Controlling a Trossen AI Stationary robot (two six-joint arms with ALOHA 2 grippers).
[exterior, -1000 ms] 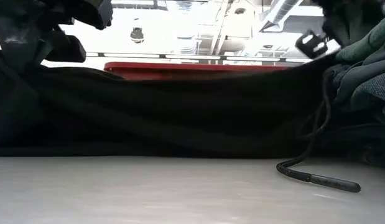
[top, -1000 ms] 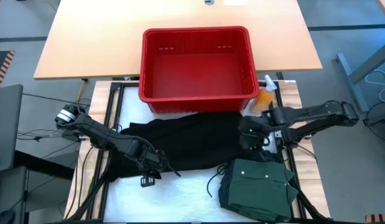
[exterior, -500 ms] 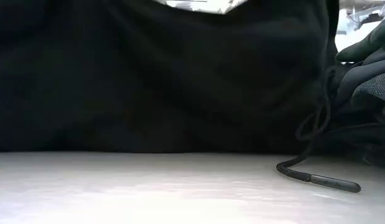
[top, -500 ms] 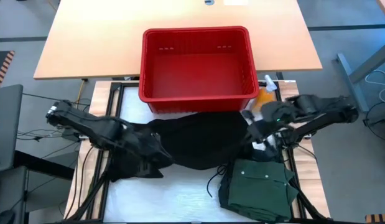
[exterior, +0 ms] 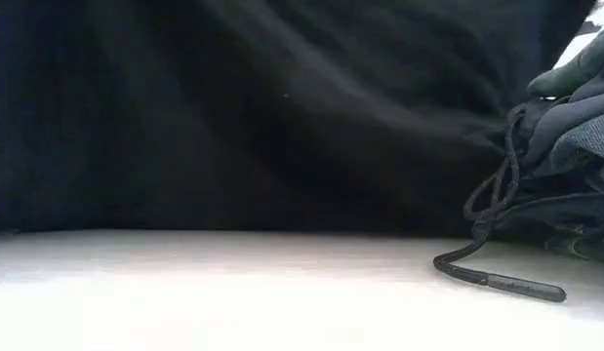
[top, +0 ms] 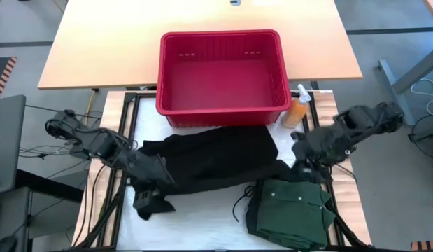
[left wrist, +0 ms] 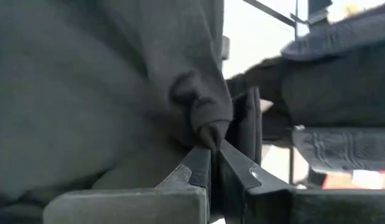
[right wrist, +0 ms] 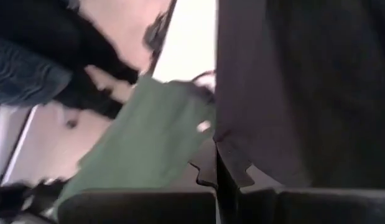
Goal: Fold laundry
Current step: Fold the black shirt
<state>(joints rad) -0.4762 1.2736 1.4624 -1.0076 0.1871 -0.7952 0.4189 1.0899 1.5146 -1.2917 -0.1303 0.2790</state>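
Both hands, left hand [top: 158, 183] and right hand [top: 299, 155], pinch the unlabelled black garment [top: 216, 157].

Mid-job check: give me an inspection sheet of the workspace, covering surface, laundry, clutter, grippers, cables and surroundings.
Surface: white cloth over the table, bare wood along its left and right sides.
Job's things: black garment stretched across the middle between both arms; green shirt folded front right, on darker clothes.
Clutter: empty red basket behind the garment; orange bottle at its right corner.
Grippers: left gripper shut on the black garment's left edge; right gripper shut on its right edge.
Cables: black drawstring trailing from the right pile onto the cloth; arm cables at far left.
Surroundings: wooden desk behind; no person seen.
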